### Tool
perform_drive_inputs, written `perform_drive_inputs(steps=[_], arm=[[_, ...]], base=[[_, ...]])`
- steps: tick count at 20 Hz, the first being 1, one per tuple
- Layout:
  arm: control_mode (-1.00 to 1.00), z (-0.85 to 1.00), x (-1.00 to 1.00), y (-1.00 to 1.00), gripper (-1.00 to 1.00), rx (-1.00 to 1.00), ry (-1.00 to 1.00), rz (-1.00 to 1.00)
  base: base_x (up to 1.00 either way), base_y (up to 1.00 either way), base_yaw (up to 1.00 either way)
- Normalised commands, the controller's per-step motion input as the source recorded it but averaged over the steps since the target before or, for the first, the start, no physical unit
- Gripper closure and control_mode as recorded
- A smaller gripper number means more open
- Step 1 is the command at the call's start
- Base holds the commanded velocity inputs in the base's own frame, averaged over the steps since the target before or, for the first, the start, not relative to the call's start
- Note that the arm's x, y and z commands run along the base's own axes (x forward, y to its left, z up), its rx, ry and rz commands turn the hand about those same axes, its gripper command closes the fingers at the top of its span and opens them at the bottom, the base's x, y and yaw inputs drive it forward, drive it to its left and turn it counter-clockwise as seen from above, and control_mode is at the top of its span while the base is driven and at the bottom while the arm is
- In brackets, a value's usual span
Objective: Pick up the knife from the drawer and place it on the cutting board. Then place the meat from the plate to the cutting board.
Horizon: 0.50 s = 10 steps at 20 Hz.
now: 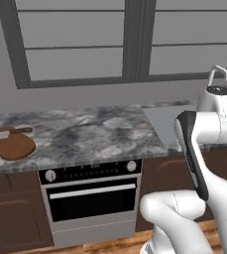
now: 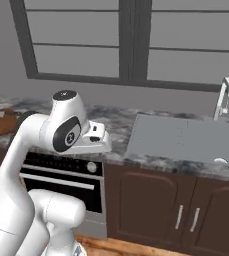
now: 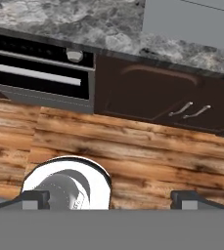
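The claw (image 3: 108, 197) is hanging wide apart and empty over the floor (image 3: 133, 146), while the knife (image 1: 8, 132) is already lying across the cutting board (image 1: 12, 146) on the tabletop (image 1: 85, 134).

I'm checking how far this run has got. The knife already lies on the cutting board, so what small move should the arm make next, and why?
Probably swing the open claw up and left toward the cutting board end of the counter. The knife rests across the board, so the meat is next, and the claw is aimed down at the wooden floor before the oven, holding nothing. No plate shows here, so the base may need to drive left.
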Motion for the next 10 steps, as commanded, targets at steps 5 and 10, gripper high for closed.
perform_drive_inputs(steps=[5,10], arm=[[1.00,0.00,0.00,0.00,-1.00,0.00,0.00,0.00],[1.00,0.00,0.00,0.00,-1.00,0.00,0.00,0.00]], base=[[0.00,-1.00,-0.16],[0.04,-0.87,-0.18]])
